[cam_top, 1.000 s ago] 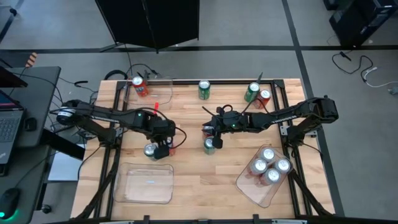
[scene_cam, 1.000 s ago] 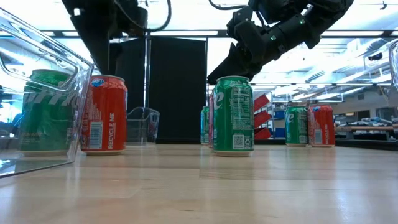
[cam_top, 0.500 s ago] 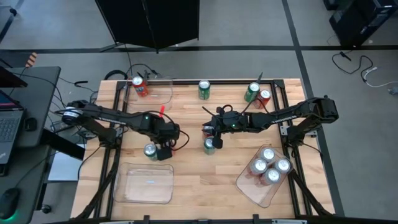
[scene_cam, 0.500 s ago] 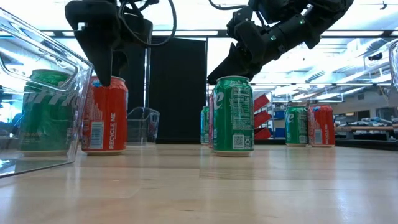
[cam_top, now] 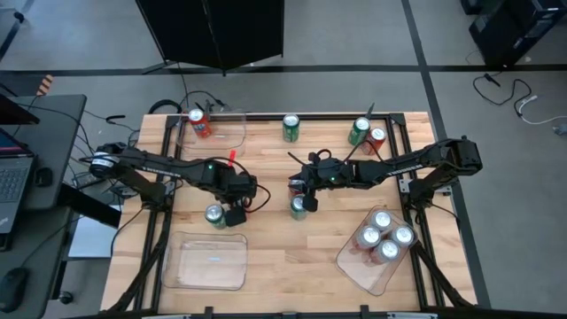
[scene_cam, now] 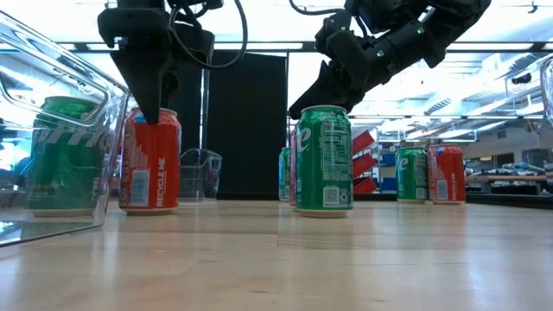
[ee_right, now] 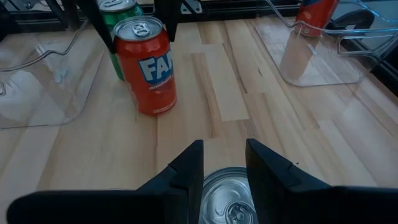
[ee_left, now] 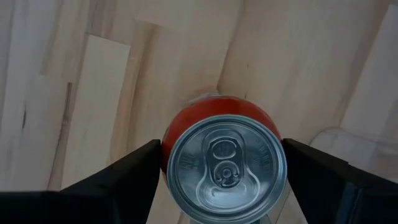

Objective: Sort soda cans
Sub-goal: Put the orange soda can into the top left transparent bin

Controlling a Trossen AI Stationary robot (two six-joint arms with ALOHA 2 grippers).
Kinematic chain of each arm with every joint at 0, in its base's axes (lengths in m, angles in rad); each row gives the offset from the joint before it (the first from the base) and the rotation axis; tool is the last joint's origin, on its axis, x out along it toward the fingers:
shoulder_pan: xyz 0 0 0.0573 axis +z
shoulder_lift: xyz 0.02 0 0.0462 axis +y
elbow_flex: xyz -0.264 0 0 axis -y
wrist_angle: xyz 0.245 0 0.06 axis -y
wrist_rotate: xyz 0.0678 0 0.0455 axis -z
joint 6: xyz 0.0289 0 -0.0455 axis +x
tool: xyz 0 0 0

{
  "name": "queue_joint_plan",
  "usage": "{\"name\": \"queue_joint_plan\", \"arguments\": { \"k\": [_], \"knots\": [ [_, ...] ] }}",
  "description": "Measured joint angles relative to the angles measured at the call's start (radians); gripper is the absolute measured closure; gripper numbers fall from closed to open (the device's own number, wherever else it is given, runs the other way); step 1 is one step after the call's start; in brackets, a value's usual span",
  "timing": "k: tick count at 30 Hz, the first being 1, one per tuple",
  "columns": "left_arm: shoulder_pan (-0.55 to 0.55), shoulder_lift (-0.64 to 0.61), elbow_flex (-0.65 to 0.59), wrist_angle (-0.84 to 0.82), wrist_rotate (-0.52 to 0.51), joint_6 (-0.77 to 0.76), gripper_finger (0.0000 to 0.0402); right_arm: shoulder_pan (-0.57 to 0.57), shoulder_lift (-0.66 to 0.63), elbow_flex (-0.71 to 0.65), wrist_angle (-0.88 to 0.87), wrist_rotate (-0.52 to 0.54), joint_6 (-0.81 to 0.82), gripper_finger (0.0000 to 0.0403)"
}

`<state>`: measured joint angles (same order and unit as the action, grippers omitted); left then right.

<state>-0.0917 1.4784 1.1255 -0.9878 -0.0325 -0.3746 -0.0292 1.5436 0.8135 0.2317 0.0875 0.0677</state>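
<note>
A red soda can [ee_right: 146,65] stands upright on the wooden table, left of centre, with a green can [cam_top: 213,213] close beside it. My left gripper [ee_left: 222,155] has come down over the red can, one finger on each side of it. A green soda can [scene_cam: 324,160] stands in the middle of the table. My right gripper [ee_right: 224,168] hovers just above and behind its silver top [ee_right: 230,202]. Its fingers are a little apart, with nothing between them. My left gripper has the red can's upper wall [ee_left: 166,134] between its two fingers [ee_left: 134,171], which lie against opposite sides just below the rim. The fingers come from above, pointing steeply down. The can stands upright with its base on the table.
A clear tray [cam_top: 232,135] at the far left holds a red can [cam_top: 200,122]. An empty clear tray [cam_top: 205,261] lies near left. A tray [cam_top: 354,266] near right holds several silver-topped cans. More cans stand along the far edge [cam_top: 291,128] [cam_top: 359,131] [cam_top: 376,140].
My left gripper has gone down and a little toward the table's right edge, and its fingers now reach the red can's top. My right gripper has kept still above the green can.
</note>
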Motion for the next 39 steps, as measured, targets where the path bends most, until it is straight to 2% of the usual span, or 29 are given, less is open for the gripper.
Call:
{"name": "queue_joint_plan", "arguments": {
  "k": [6, 13, 19, 21, 26, 32, 36, 39],
  "knots": [
    [0.001, -0.001, -0.006, -0.002, 0.014, 0.002, 0.0137, 0.0, 0.0, 0.0, -0.002, -0.002, 0.0, 0.0297],
    [0.001, -0.002, -0.02, -0.008, 0.04, 0.005, 0.0139, 0.0, 0.0, 0.0, -0.003, -0.003, 0.0, 0.0297],
    [0.013, 0.005, 0.129, -0.142, 0.05, 0.005, 0.0142, 0.0, 0.0, 0.0, -0.002, -0.003, 0.0, 0.0297],
    [0.036, 0.002, 0.193, -0.202, 0.021, 0.001, 0.0142, 0.0, 0.0, 0.0, -0.002, -0.003, 0.0, 0.0297],
    [0.127, 0.005, 0.336, -0.331, -0.082, -0.025, 0.0142, 0.0, 0.0, 0.0, -0.002, -0.003, 0.0, 0.0297],
    [0.301, -0.001, 0.466, -0.503, -0.201, -0.03, 0.0142, 0.0, 0.0, 0.0, -0.006, -0.003, 0.0, 0.0297],
    [0.437, -0.027, 0.467, -0.573, -0.236, -0.021, 0.0142, 0.001, 0.0, 0.0, -0.01, -0.003, 0.0, 0.0297],
    [0.524, -0.055, 0.445, -0.554, -0.24, 0.019, 0.0142, 0.001, 0.0, 0.0, -0.011, -0.003, -0.004, 0.0297]
  ]
}}
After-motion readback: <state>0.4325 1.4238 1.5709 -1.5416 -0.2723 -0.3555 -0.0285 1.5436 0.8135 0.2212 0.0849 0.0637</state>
